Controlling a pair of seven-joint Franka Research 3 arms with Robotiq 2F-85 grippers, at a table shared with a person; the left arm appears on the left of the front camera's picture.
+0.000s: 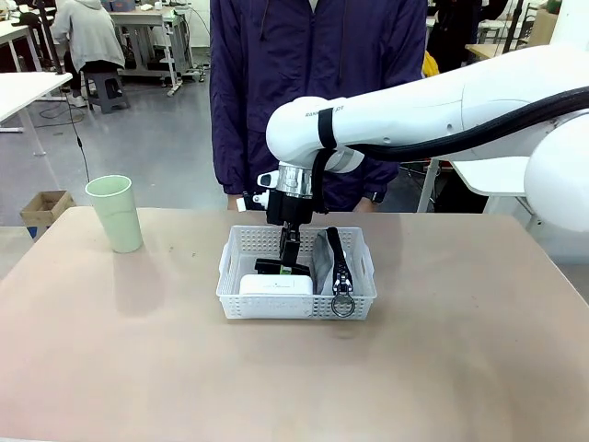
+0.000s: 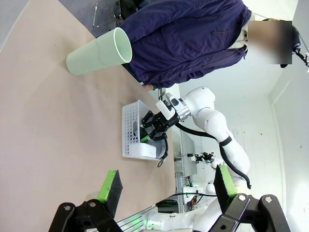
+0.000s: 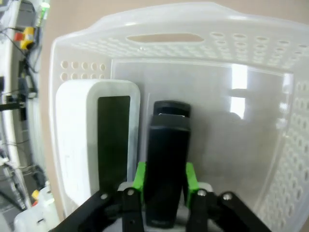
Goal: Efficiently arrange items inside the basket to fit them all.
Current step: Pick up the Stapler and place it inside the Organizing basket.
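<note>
Black stapler [image 3: 166, 145] sits low inside the white perforated plastic basket [image 1: 267, 307], just beside the white flat rounded box [image 1: 276, 284]. The grey zip pouch [image 1: 324, 262] lines the opposite wall. The right end effector [image 3: 165, 179] brackets the stapler with its green pads; whether they pinch it I cannot tell. Placing the stapler looks like the step in hand. Next, the pale green plastic cup [image 1: 115, 214], upright on the tabletop [image 1: 138, 350] well apart, needs fetching. The left end effector [image 2: 166, 186] gapes empty. Lettering on the arm is unreadable.
</note>
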